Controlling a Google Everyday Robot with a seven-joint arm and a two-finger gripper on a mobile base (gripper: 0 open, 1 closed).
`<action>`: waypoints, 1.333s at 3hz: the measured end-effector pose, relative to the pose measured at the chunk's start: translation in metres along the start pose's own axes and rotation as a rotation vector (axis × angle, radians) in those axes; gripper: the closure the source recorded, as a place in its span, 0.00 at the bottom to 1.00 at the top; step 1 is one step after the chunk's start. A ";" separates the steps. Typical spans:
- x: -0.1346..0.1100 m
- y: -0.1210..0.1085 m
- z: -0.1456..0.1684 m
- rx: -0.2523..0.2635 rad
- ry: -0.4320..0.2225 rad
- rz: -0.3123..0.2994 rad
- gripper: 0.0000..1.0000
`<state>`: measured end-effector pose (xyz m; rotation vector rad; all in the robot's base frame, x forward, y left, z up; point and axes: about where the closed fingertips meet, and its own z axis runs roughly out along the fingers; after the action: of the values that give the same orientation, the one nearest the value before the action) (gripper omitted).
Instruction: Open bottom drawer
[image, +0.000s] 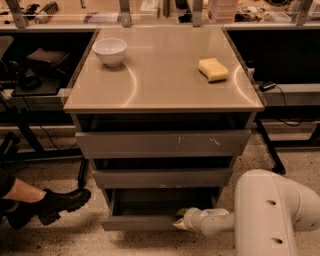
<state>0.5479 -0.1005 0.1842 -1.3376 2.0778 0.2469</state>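
The bottom drawer (142, 223) sits lowest in the cabinet, down by the floor, its plain grey front standing out a little from the carcass so the shallow grey box behind it shows. The gripper (181, 223) is right at the right-hand end of that front, touching or very nearly so; how wide it stands and whether it has hold of the front I cannot tell. The white arm (270, 215) reaches in from the lower right. Above are the middle drawer front (160, 178) and the top drawer front (160, 143), which bears pale scratch marks, not lettering. On the tabletop (165, 95) rest a white bowl (110, 51) and a yellow sponge (213, 69), well apart. A black boot (60, 202) rests on the floor at left.
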 end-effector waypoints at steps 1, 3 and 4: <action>0.007 0.015 -0.009 -0.009 0.005 -0.009 1.00; 0.009 0.020 -0.008 -0.013 0.011 -0.041 1.00; 0.014 0.029 -0.010 -0.023 0.022 -0.054 1.00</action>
<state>0.5151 -0.1025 0.1783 -1.4136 2.0598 0.2344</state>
